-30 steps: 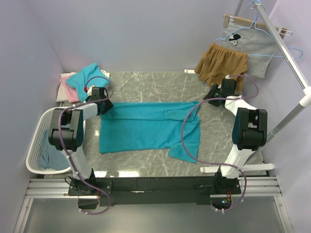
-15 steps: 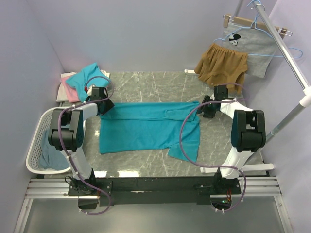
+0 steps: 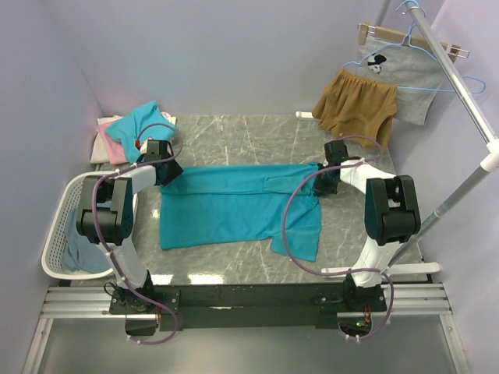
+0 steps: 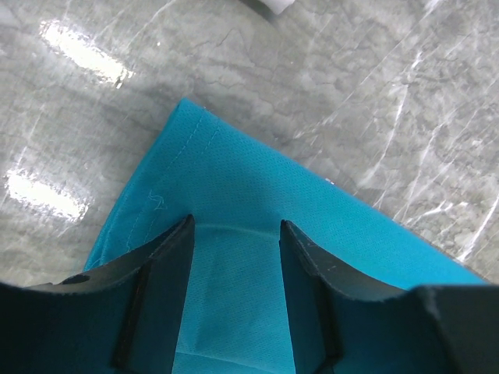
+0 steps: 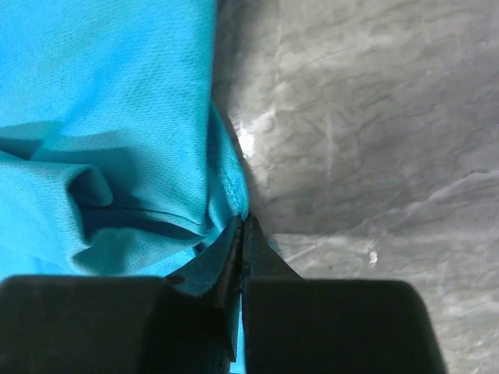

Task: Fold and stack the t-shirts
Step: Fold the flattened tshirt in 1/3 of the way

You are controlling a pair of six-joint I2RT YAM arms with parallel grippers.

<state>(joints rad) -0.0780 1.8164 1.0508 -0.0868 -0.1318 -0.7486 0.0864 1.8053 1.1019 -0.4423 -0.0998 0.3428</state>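
At the table's left edge, we see a white basket [image 3: 54, 222] holding a slate-blue garment [image 3: 82, 251]. Beyond it, at the far-left corner, a small pile of tees [image 3: 129, 128] lies with teal on top of pink and white. Across the middle of the marble table [image 3: 234, 132] a teal t-shirt [image 3: 222, 206] lies spread flat, one sleeve trailing toward the near right. We find the left gripper [image 4: 234, 227] over the shirt's far-left corner, its jaws parted, the cloth lying flat between and beneath the fingers [image 4: 168, 265]. We find the right gripper [image 5: 242, 222] at the shirt's far-right edge, jaws clenched on the hem, the fabric puckered just beside the tips.
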